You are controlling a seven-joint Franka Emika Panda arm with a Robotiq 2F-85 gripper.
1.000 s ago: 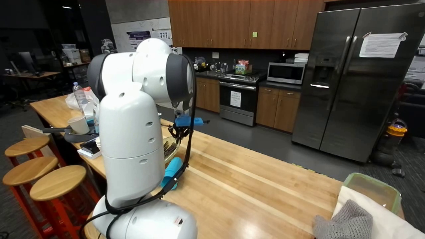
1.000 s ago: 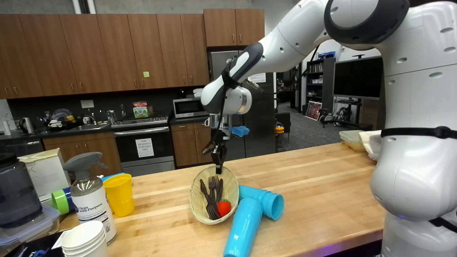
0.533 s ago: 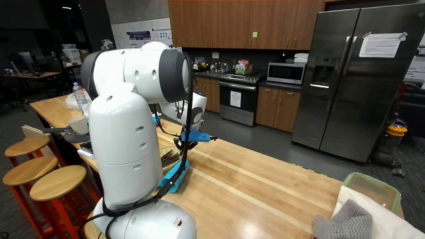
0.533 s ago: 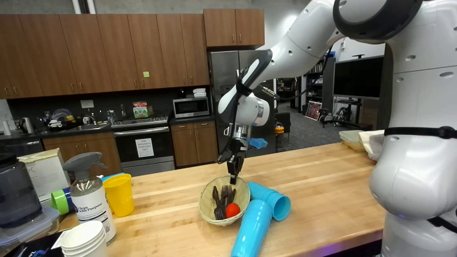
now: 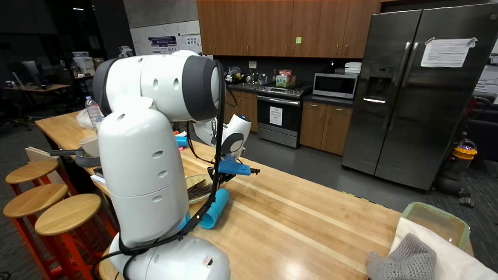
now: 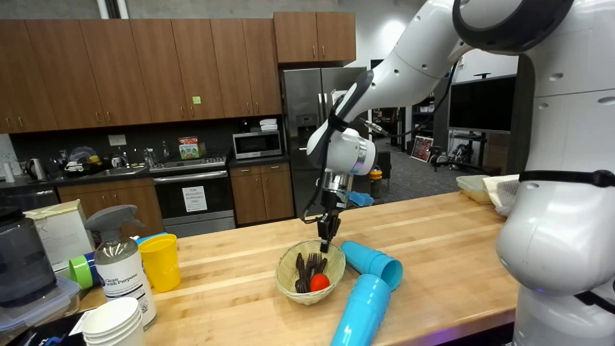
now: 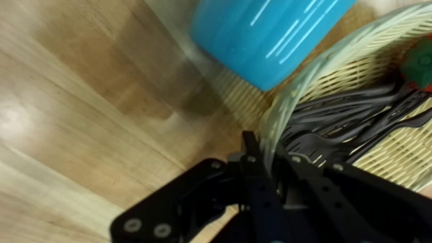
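My gripper point(image 7: 265, 144) is shut on the rim of a pale woven basket point(image 7: 305, 81), one finger outside and one inside the wall. In an exterior view, the gripper point(image 6: 325, 247) comes down at the back edge of the basket point(image 6: 287, 271), which appears to rest on the table. Inside lie several dark plastic forks and other cutlery point(image 7: 314, 143). Beside them sits a red, tomato-like thing point(image 6: 319, 282) with a green top. Blue cups point(image 7: 270, 40) lie on their sides right against the basket. In an exterior view, the arm hides part of the basket point(image 5: 198, 181).
Two stacks of blue cups, one to the front point(image 6: 362, 312) and one behind point(image 6: 372, 264), lie right of the basket. A yellow cup point(image 6: 161, 262), a spray bottle point(image 6: 122, 278) and white cups point(image 6: 113, 319) stand to the left. A grey cloth point(image 5: 404, 258) lies by a green-rimmed container point(image 5: 435, 221).
The gripper has moved down and to the right in an exterior view, and the basket has come with it and now sits flatter. The blue cups have been shifted right.
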